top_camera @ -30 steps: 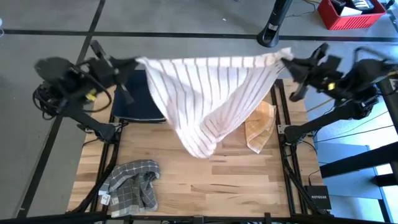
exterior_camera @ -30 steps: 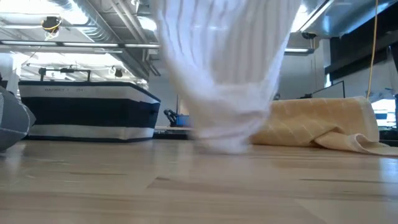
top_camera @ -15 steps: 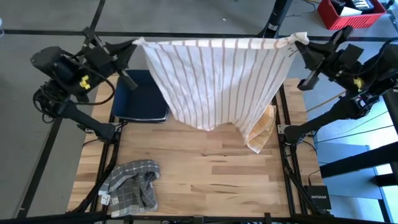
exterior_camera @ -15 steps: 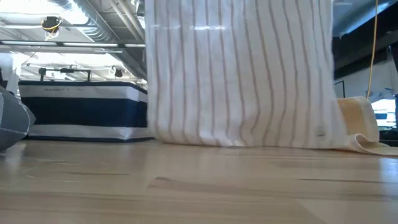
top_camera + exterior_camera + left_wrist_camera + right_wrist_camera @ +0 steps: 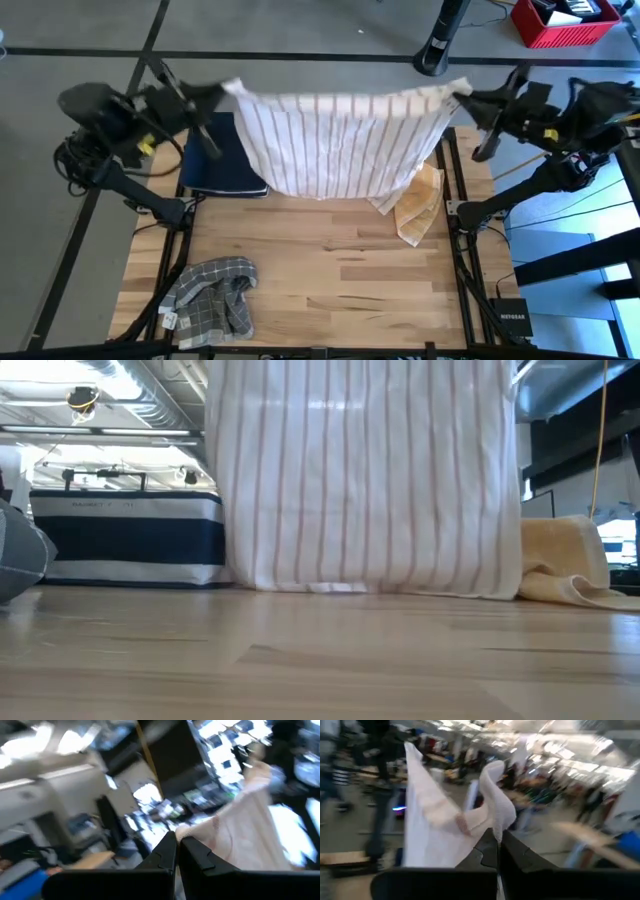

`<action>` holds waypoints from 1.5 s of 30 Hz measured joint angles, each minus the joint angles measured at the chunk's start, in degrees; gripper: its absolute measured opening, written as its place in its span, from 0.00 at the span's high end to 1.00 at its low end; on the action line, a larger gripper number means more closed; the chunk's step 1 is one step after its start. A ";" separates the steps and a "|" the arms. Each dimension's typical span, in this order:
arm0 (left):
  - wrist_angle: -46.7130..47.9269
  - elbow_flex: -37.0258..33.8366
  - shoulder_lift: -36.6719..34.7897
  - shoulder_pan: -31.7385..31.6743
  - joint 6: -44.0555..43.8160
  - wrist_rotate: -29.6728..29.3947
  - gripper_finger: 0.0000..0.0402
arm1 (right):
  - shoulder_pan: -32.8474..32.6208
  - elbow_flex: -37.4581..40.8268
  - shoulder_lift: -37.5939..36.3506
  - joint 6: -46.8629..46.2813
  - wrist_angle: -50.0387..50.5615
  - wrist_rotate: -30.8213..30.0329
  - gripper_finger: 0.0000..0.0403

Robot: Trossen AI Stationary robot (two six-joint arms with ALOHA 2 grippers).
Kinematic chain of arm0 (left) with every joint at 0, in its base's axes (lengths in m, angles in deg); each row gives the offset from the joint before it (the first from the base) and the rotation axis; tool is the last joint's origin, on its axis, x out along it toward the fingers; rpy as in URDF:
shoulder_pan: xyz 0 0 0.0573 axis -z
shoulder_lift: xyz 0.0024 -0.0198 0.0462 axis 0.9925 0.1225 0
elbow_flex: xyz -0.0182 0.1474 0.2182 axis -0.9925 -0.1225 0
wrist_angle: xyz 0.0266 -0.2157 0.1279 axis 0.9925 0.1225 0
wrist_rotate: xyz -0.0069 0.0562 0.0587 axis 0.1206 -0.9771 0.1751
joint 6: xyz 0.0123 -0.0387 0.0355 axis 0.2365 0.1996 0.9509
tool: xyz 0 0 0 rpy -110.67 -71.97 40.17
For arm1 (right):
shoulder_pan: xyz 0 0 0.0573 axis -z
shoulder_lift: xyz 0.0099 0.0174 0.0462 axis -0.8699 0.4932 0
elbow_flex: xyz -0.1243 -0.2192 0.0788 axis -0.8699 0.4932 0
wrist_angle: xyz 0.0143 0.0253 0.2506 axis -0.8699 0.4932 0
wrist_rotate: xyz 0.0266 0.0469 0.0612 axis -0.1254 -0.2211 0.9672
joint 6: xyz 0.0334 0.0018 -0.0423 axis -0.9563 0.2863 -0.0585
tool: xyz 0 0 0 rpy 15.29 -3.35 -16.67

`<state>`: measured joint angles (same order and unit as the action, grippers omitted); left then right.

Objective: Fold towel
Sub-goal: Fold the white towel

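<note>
Both grippers, L [image 5: 222, 92] & R [image 5: 462, 92], are clamping striped towel [image 5: 335, 140] corners; long axis is running 9-to-3, hem brushing table [image 5: 330, 290].

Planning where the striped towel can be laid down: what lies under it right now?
Under the hanging striped towel: part of the navy bin, part of the yellow towel and bare table. Anything else there is covered.

1. A small black box [image 5: 511, 321] beside the near right corner of the desk [image 5: 330, 270] carries pale lettering, reading NETGEAR.
2. No other text is legible.
</note>
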<state>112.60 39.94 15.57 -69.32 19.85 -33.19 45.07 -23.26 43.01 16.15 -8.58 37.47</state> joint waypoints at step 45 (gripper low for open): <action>11.04 -0.46 7.45 30.73 -21.32 -2.73 1.00 | -25.55 -0.50 10.88 -20.15 13.25 -9.23 0.99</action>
<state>123.64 39.48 23.02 -38.59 -1.47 -35.92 19.53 -23.76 53.89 -4.00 4.67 28.24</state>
